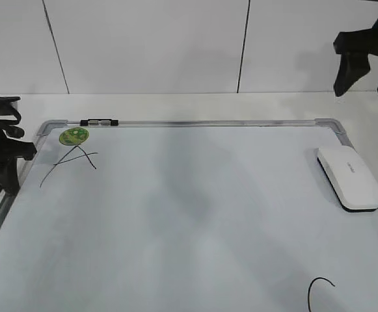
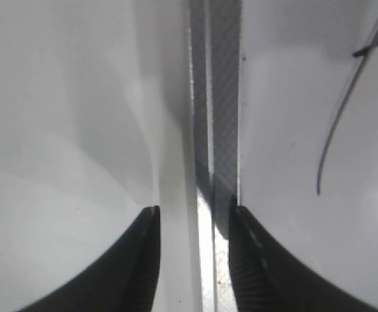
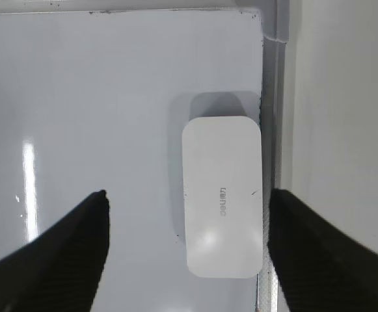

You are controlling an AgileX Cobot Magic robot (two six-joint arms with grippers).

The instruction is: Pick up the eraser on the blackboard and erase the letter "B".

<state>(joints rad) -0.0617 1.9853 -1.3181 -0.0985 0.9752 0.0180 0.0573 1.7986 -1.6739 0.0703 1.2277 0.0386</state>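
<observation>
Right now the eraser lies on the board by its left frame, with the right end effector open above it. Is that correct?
Not quite: the eraser lies by the board's right frame, as the exterior view shows. The right end effector is indeed open above it.

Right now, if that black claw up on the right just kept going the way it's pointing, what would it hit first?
Probably the white smooth plastic eraser: the open right gripper points down at it, jaws either side. Height above it is unclear.

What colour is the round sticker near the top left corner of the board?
The sticker is green with yellow-green markings. It shows best in the exterior view.
</observation>
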